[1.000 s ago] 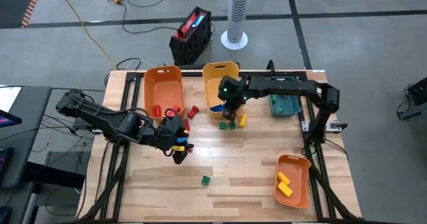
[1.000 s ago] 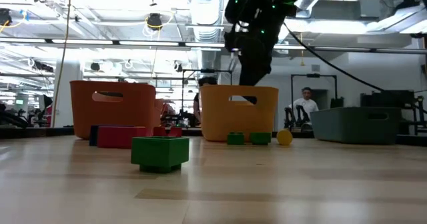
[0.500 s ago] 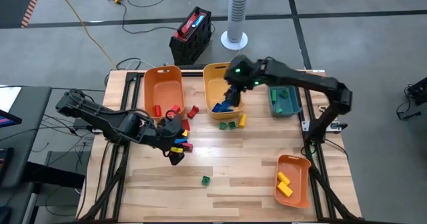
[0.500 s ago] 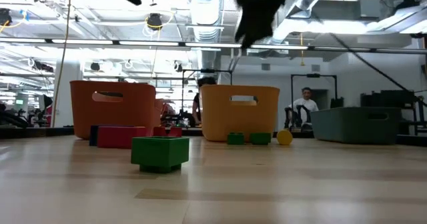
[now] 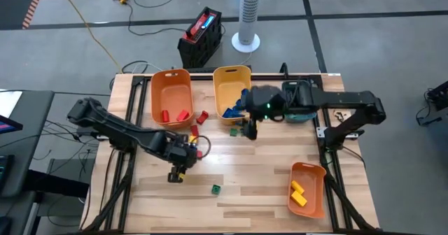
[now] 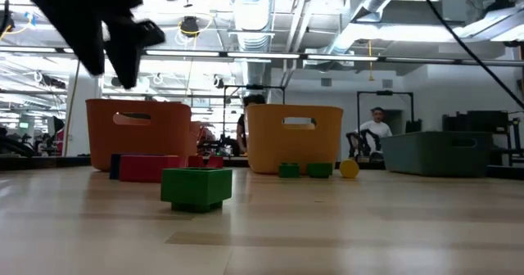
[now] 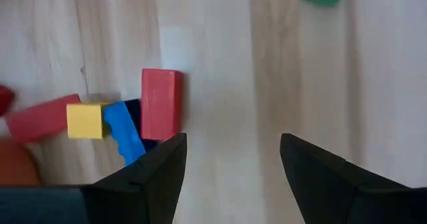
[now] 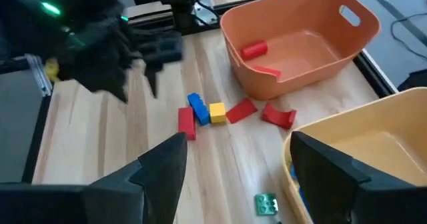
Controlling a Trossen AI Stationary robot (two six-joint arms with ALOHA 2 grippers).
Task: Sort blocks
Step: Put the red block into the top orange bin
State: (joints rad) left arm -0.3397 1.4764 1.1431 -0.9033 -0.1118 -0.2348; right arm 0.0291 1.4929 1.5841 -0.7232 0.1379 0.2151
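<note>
My left gripper [image 5: 175, 175] [image 7: 230, 157] hangs open over bare wood, just on the near side of a cluster of blocks: a red one [image 7: 160, 104], a blue one [image 7: 124, 132], a yellow one [image 7: 85, 119] and another red one [image 7: 37, 121]. A lone green block [image 5: 215, 189] [image 6: 196, 185] lies nearer the front edge. My right gripper [image 5: 248, 129] [image 8: 237, 159] is open and empty, high above the table beside the yellow bin [image 5: 231, 88], over green blocks [image 6: 288, 170] lying in front of it. Blue blocks [image 5: 229, 111] lie in that bin.
An orange bin [image 5: 171, 94] holding red blocks stands at the far left, with loose red blocks [image 8: 280, 115] beside it. A teal bin [image 5: 299, 108] is at the far right. A second orange bin [image 5: 308, 186] with yellow blocks sits near the front right corner.
My right gripper swung toward the far edge over the yellow bin, then came back toward the near edge, rising out of the low view. My left gripper moved toward the near edge and came down, away from the block cluster.
</note>
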